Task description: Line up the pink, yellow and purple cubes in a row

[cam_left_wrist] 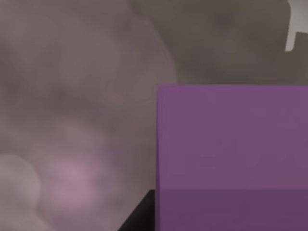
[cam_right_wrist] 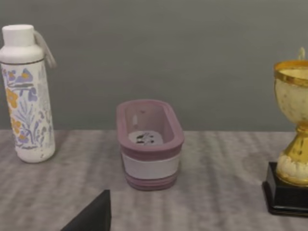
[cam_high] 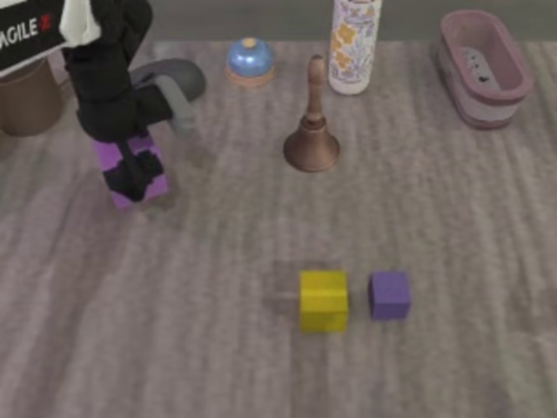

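- The only lettering we can read is "AGILE" in black capitals, followed by a red mark, on the white plate of our left arm point(cam_high: 30, 35) at the far left of the top view; the plate runs off the edge, so the word is cut short.
- The flowered bottle point(cam_right_wrist: 26, 96) carries a floral pattern, and we find no words on it.
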{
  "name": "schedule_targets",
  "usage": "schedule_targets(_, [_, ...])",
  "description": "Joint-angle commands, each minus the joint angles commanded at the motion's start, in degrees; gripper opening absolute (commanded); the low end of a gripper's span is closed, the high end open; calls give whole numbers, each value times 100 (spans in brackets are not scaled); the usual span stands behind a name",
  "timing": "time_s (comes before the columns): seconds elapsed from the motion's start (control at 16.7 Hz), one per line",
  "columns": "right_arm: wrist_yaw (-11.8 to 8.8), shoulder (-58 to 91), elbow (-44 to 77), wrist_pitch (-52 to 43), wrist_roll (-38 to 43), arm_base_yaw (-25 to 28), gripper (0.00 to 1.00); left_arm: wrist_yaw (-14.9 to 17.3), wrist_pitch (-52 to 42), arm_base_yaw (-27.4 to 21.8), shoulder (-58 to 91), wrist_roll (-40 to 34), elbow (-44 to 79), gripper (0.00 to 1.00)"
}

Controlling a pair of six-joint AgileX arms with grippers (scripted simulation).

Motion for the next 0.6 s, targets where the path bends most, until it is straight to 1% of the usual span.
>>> schedule_targets(0.18, [0,0,0,0,0,0,100,17,-382,54,-167,-28,305,0])
schedule_targets(0.48, [0,0,0,0,0,0,100,13,-373,15,-172,-17,289,0])
schedule_targets(0.6, [0,0,0,0,0,0,100,0,-301,-145,-365,19,78,0])
